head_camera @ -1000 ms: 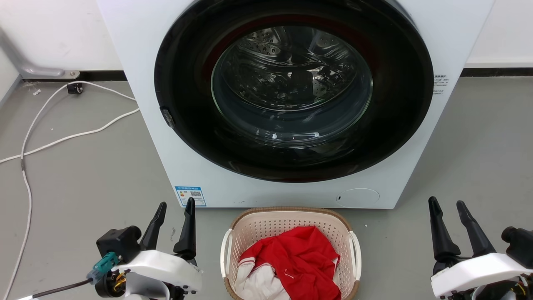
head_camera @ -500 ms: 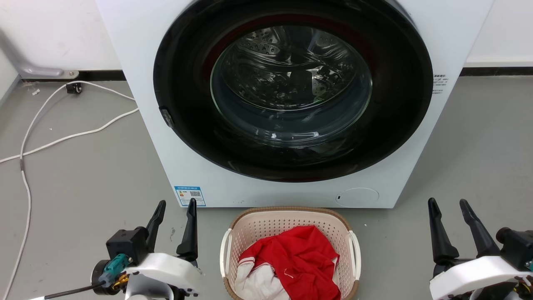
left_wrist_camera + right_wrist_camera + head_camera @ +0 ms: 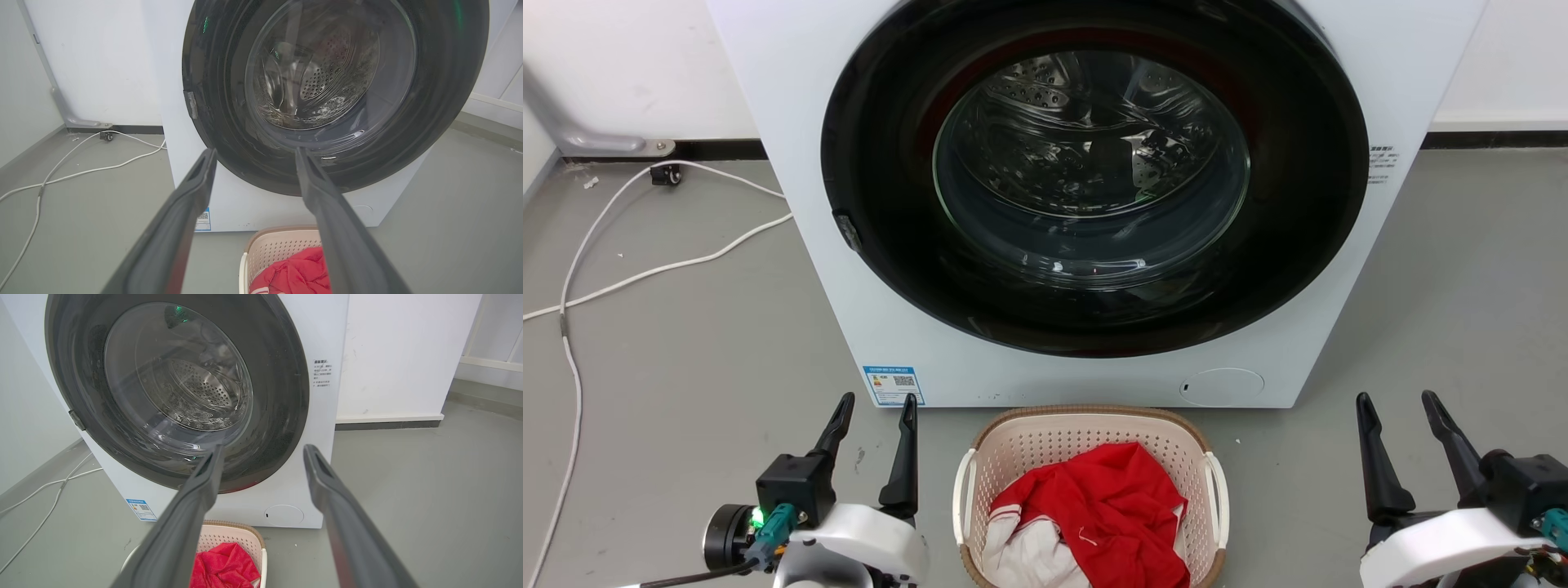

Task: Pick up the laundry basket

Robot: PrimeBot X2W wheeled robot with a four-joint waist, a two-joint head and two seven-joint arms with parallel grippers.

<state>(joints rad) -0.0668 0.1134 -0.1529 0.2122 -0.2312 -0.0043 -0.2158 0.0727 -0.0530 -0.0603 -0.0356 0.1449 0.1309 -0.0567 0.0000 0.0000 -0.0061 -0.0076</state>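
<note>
The laundry basket (image 3: 1045, 431) is cream with a brown woven rim and white side handles. It stands on the grey floor just in front of the washing machine and holds red and white clothes (image 3: 1094, 510). My left gripper (image 3: 876, 405) is open, left of the basket and apart from it. My right gripper (image 3: 1396, 400) is open too, well to the basket's right. In the left wrist view the laundry basket (image 3: 278, 247) lies low between the open left gripper (image 3: 254, 152) fingers. In the right wrist view the laundry basket (image 3: 239, 537) sits low, beside the open right gripper (image 3: 263, 448).
A large white washing machine (image 3: 800, 147) with a dark round door (image 3: 1094, 175) fills the space right behind the basket. White cables (image 3: 629, 273) trail over the floor at the left. Bare grey floor (image 3: 1462, 310) lies on both sides.
Both arms have turned slightly: the left gripper's fingers now stand a little further right and lower, and the right gripper has shifted slightly left. The basket has not moved.
</note>
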